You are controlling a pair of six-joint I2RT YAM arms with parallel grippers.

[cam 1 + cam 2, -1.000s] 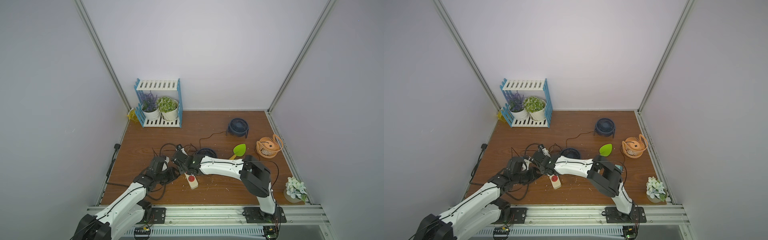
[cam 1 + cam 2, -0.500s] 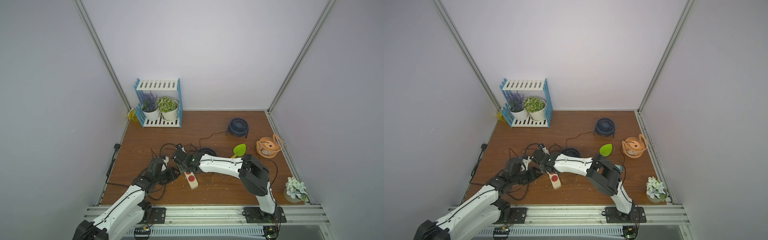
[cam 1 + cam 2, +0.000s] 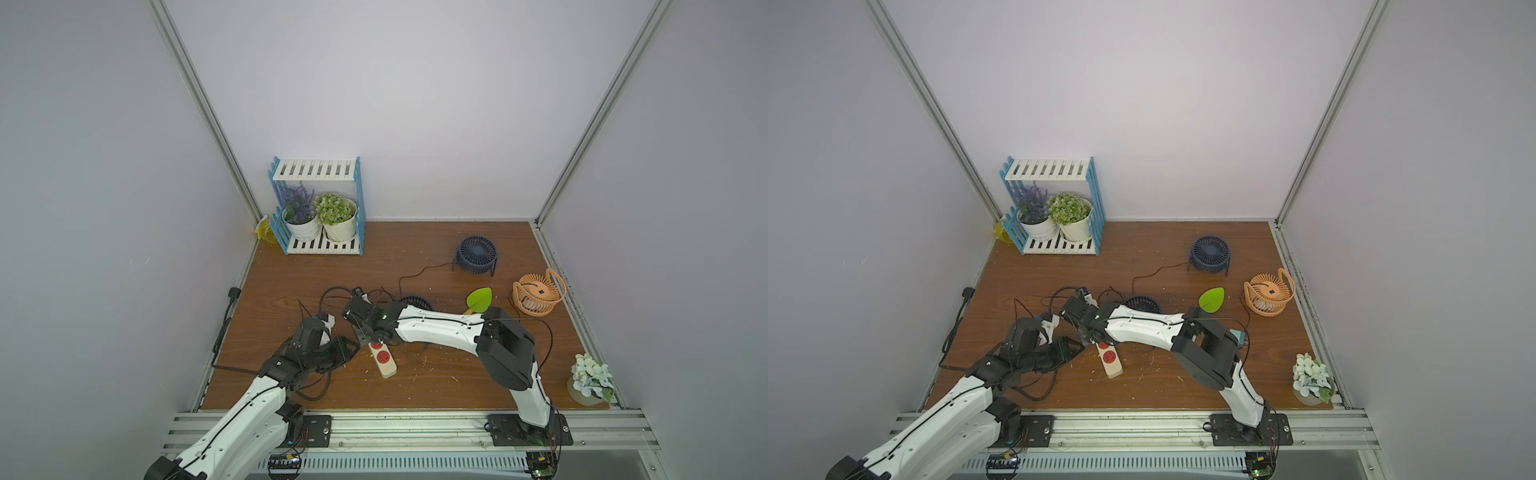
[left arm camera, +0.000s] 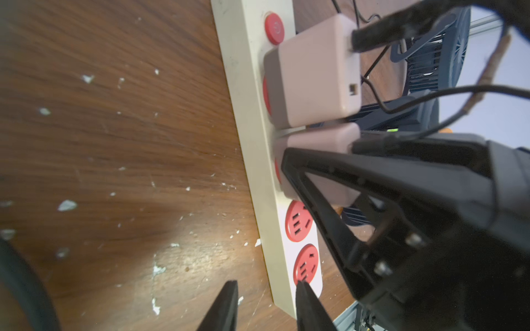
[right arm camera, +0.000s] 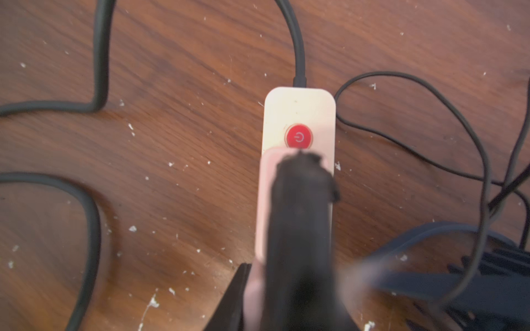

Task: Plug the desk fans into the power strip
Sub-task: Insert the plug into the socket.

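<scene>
Left wrist: power strip (image 4: 252, 143) lies flat on worktop (image 4: 114, 143). Your left tool (image 4: 266, 298), tips apart, hovers beside it. Right tool (image 3: 368, 334) sits over 2nd plug (image 4: 318, 137); can't tell if it's clamped.

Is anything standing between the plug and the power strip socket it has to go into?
Nothing visible does. The plug appears to sit against the face of the power strip, right beside another plug; the two red sockets past it are bare.

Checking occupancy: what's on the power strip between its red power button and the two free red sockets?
Left wrist view: two pale pink adapters on the power strip, one by the power button, the other by the free sockets.
</scene>
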